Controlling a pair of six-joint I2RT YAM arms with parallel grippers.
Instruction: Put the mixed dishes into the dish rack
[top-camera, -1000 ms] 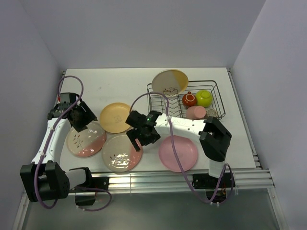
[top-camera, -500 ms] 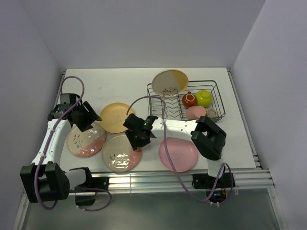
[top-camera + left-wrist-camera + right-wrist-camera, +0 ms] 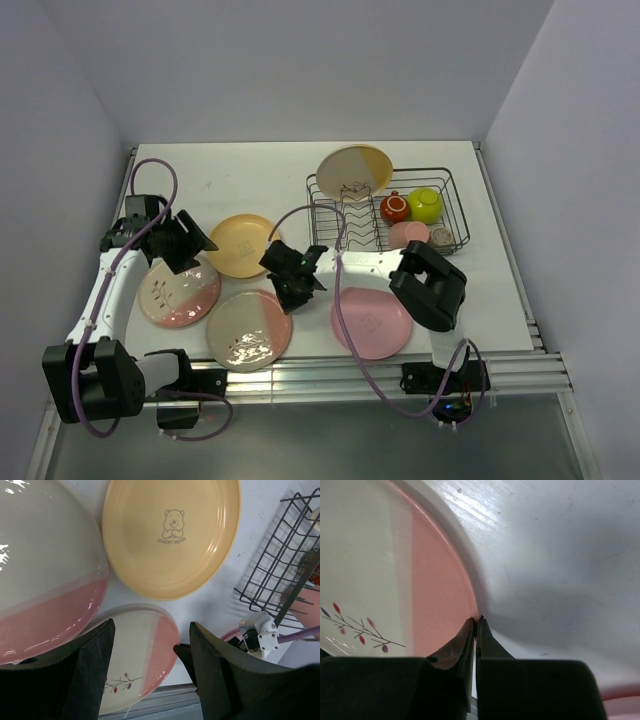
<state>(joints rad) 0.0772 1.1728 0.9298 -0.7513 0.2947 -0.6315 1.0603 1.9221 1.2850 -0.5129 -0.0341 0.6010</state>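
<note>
White tabletop (image 3: 260, 180) between pale grey walls, seen from above and from both wrists. Right gripper (image 3: 476, 623) — jaws closed to a slit, tips pinching the pink rim of the near cream-and-pink plate (image 3: 248, 332). In the wrist view that plate's sprig motif lies left of the fingers and bare table lies to their right. Pink plate (image 3: 385, 322) rests flat just to the right of this gripper. Left gripper (image 3: 150, 627) — fingers spread wide with nothing between them, hovering above the second cream-and-pink plate (image 3: 178, 292), which lies below it and to its left. The yellow-orange plate (image 3: 242, 245), printed with a bear motif, lies just ahead of its fingertips. Dish rack (image 3: 458, 205) stands well beyond the right gripper, off to its right. It holds a cream-and-yellow plate (image 3: 355, 168) upright at its left end, with the dark red mug (image 3: 394, 208), lime-yellow bowl (image 3: 425, 204), salmon-pink tumbler (image 3: 408, 234) and small greenish cup (image 3: 441, 238) grouped at its right end.
</note>
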